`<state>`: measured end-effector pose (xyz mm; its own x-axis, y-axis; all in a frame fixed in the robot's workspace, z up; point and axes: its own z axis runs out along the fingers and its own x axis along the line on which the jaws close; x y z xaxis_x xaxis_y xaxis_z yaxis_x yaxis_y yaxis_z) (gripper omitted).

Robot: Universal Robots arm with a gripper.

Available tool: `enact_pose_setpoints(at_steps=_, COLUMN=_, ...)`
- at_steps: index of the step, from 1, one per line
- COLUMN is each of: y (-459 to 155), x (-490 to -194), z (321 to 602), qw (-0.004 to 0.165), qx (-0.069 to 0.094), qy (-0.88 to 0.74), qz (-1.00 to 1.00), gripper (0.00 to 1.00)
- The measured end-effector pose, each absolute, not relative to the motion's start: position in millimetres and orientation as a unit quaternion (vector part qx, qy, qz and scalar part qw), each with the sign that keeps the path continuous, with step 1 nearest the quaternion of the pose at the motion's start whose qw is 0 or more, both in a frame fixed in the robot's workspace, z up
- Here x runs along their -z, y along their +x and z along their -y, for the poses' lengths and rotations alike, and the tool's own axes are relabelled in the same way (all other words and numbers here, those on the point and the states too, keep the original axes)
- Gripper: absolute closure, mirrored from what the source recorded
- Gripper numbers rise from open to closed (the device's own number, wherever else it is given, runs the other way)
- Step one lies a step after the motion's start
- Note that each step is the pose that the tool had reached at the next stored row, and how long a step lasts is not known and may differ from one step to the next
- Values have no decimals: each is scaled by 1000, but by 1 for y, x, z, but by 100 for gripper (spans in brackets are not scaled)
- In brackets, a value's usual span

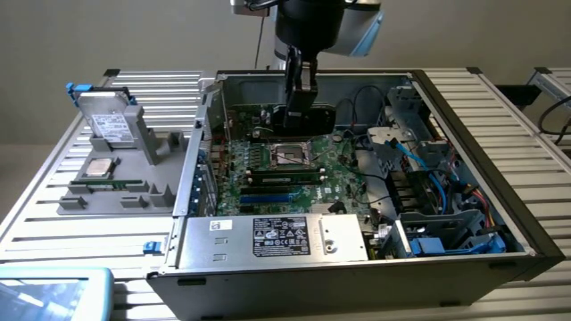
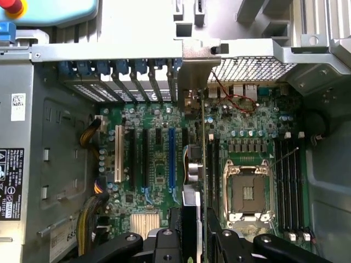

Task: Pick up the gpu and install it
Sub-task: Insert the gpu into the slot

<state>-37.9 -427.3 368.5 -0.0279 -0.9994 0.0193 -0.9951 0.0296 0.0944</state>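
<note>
**A:** Where do we have the gpu (image 1: 303,124)?

**B:** Inside the open computer case (image 1: 339,287), carried by our gripper (image 1: 299,110). In the exterior view it sits at about twelve o'clock from the CPU socket (image 1: 287,155), toward the back wall. The grey parts tray (image 1: 116,200) with the hard drive (image 1: 111,124) is out at nine o'clock from the case, well apart.

**A:** And the jaws?

**B:** They are closed to a narrow gap with the card between them. In the wrist view we see the gripper (image 2: 194,244) with a finger on each face of the gpu (image 2: 192,211). The card shows edge-on over the motherboard (image 2: 153,164), between the blue expansion slot (image 2: 171,156) and the CPU socket (image 2: 247,192). Its silver end bracket (image 2: 194,76) shows just to the right of the rear slot openings.

**A:** Is it seated?

**B:** We cannot tell whether the connector edge has met a slot.

**A:** How do we expect it to handle?

**B:** We judge it light and stiff but fragile, with bare circuit board on one face and the cooler on the other. Our hold across the two flat faces, away from the connector edge, looks right, since it leaves the connector and the bracket free. The faces may be slick, so a tilt in the grip is our main worry. Sideways force could bend the bracket.
</note>
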Motion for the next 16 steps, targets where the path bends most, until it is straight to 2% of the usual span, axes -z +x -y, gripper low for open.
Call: enact_pose_setpoints(at_steps=16, y=-38, x=-364, z=428, qw=39, qx=27, qy=696, qz=717, gripper=71)
